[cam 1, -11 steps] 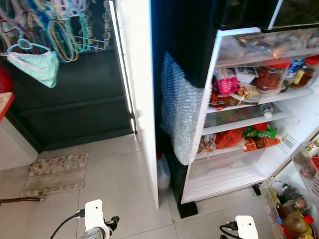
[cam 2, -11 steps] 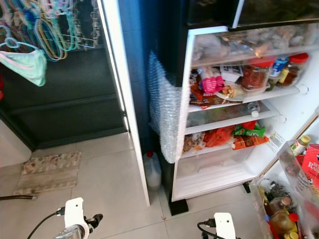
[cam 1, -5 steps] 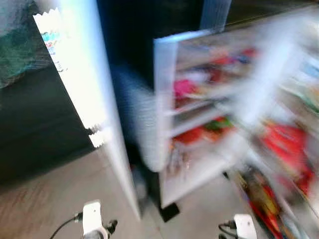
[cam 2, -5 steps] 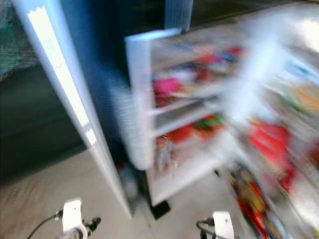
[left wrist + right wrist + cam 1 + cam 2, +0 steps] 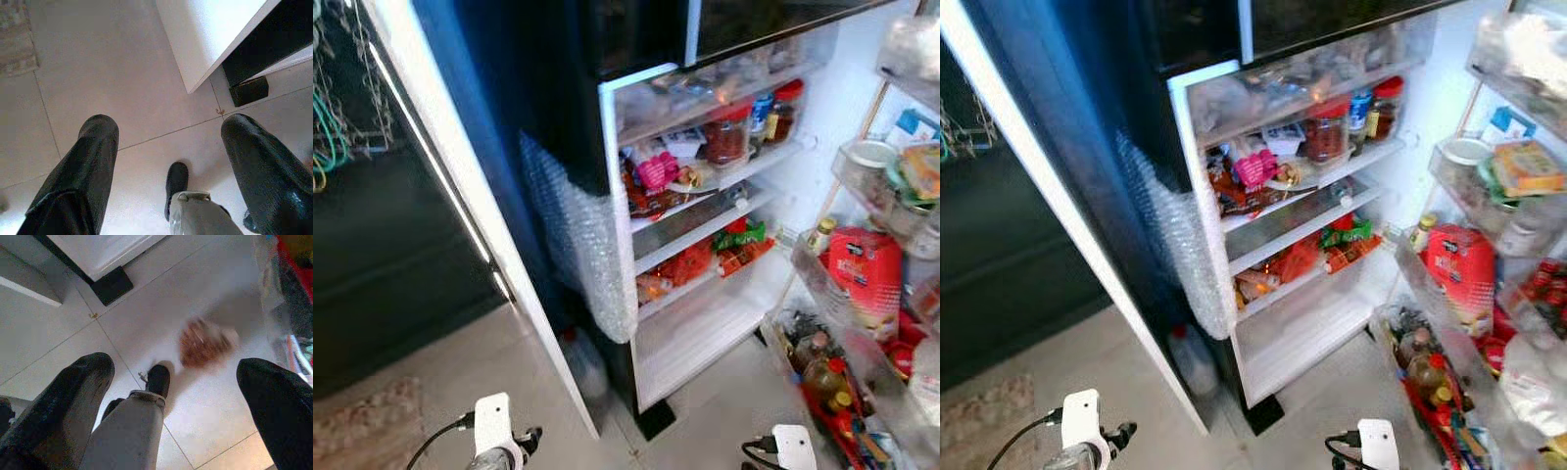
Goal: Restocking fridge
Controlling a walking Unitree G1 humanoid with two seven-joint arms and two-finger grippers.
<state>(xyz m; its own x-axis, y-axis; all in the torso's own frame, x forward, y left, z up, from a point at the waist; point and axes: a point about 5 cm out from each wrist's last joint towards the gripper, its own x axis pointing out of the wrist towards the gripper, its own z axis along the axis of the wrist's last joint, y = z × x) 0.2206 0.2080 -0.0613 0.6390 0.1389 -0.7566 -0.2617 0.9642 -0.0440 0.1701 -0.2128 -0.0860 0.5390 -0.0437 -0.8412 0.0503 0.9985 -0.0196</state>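
Both grippers, left (image 5: pixel 166 147) and right (image 5: pixel 171 382), spread, empty; risk: clipping door rack (image 5: pixel 862 294) at 3 o'clock if advancing

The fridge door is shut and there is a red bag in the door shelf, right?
Not quite. The fridge is open: the left eye view shows its shelves full of food, with jars on the top one. The red bag does sit in the door shelf, as you said.
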